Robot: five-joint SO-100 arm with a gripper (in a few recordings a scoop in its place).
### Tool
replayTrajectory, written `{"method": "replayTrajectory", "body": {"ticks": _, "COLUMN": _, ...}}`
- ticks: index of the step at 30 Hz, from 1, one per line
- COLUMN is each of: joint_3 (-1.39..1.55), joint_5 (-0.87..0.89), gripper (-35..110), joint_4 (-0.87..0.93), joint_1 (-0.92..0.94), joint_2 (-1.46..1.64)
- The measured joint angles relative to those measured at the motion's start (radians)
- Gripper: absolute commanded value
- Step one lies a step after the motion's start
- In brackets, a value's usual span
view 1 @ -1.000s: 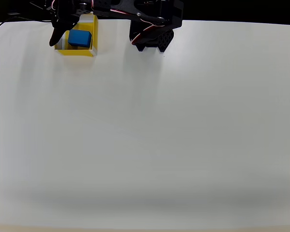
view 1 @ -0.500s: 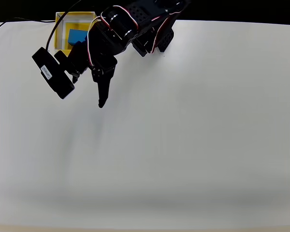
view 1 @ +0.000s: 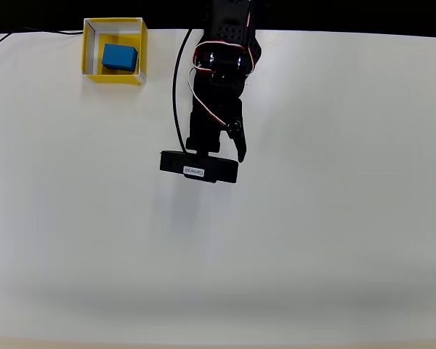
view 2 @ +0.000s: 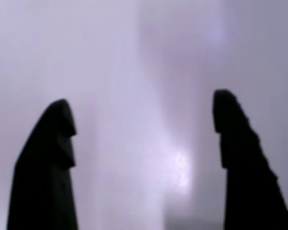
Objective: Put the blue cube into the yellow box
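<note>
Small matte bright-blue cube (view 1: 120,57) sits inside the square yellow white-rimmed box (view 1: 91,49), upper left of overhead view. Black two-finger gripper (view 2: 144,115) fingers spread, empty, over bare white desk (view 1: 312,218), well apart. Placement looks done; retract clear of box.

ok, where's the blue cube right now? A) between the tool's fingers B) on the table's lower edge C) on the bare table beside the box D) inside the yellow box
D: the overhead view shows the blue cube sitting within the walls of the yellow box, while the tool is open with nothing in it.
</note>
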Motion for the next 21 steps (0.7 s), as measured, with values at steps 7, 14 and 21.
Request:
{"method": "replayTrajectory", "body": {"ticks": 7, "joint_3": 0.264, "joint_5": -0.018, "gripper": 11, "joint_4": 0.002, "joint_1": -0.035, "joint_2": 0.207}}
{"method": "replayTrajectory", "body": {"ticks": 14, "joint_3": 0.331, "joint_5": -0.069, "gripper": 3, "joint_4": 0.064, "joint_1": -0.038, "joint_2": 0.245}}
{"method": "replayTrajectory", "body": {"ticks": 21, "joint_3": 0.331, "joint_5": -0.121, "gripper": 0, "joint_4": 0.227, "joint_1": -0.067, "joint_2": 0.249}}
